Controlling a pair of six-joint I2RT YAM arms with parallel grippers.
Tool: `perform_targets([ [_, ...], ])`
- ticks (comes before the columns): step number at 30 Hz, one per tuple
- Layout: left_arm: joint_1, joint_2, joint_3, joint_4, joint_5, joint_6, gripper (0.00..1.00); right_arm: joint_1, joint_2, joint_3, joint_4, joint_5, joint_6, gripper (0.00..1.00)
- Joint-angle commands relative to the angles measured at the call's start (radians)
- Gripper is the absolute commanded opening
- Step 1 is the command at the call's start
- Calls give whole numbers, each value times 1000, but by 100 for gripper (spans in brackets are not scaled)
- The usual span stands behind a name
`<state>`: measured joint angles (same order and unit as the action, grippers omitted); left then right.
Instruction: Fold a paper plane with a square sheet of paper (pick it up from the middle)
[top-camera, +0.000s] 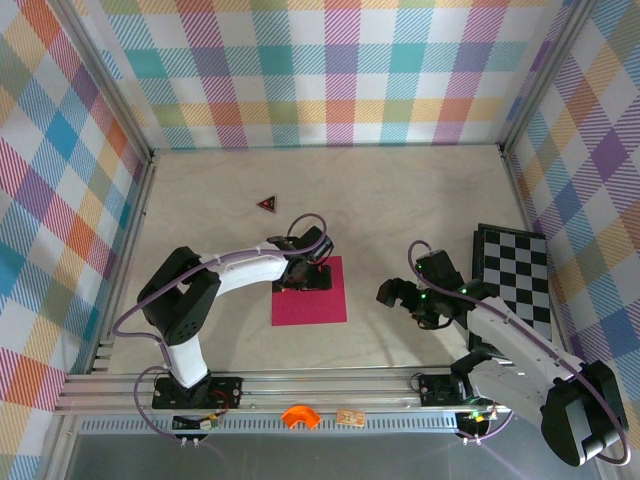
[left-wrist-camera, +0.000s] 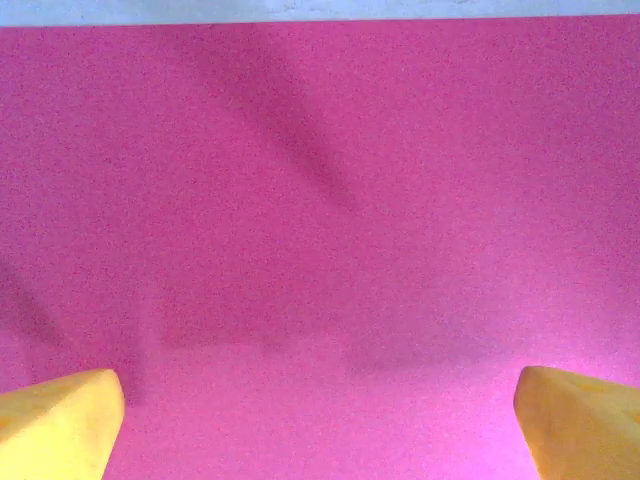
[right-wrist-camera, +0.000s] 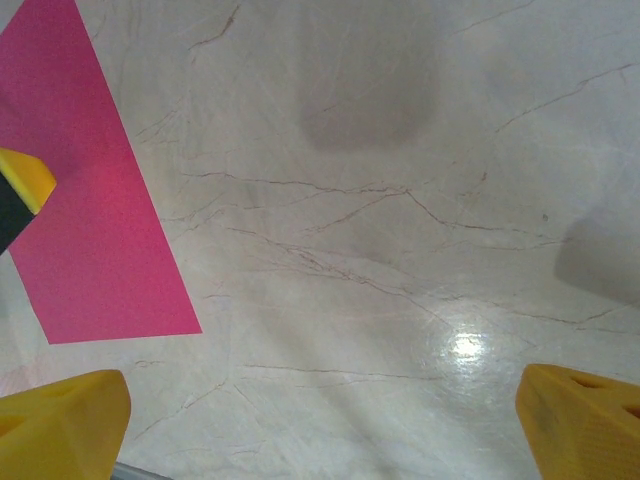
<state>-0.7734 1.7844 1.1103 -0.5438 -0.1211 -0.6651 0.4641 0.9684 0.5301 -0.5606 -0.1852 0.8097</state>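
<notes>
Magenta sheet (top-camera: 315, 305), bare table (top-camera: 400, 200) around

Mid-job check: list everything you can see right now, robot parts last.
table: one, pale marble, floor of the plaid-walled cell
square sheet of paper: one, magenta-pink, flat at the table's centre
triangle: one, small, dark red, beyond the paper
checkerboard: one, black-and-white, right side of the table
orange piece: one, on the near rail between the arm bases
tan piece: one, small, on the rail beside the orange piece
left gripper: one, yellow tips, jaws open over the paper
right gripper: one, yellow tips, jaws open over bare table right of the paper
</notes>
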Motion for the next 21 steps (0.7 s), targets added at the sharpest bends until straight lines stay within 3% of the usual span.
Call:
perform_targets([
  [1, 1, 16, 29, -28, -11, 7, 100, -4, -18, -15, 4, -19, 20, 99],
  [7, -3, 29, 57, -85, -50, 15, 100, -4, -54, -36, 10, -13, 35, 99],
  [21, -18, 69, 92, -70, -15, 17, 100, -4, -69, -53, 1, -27, 26, 99],
])
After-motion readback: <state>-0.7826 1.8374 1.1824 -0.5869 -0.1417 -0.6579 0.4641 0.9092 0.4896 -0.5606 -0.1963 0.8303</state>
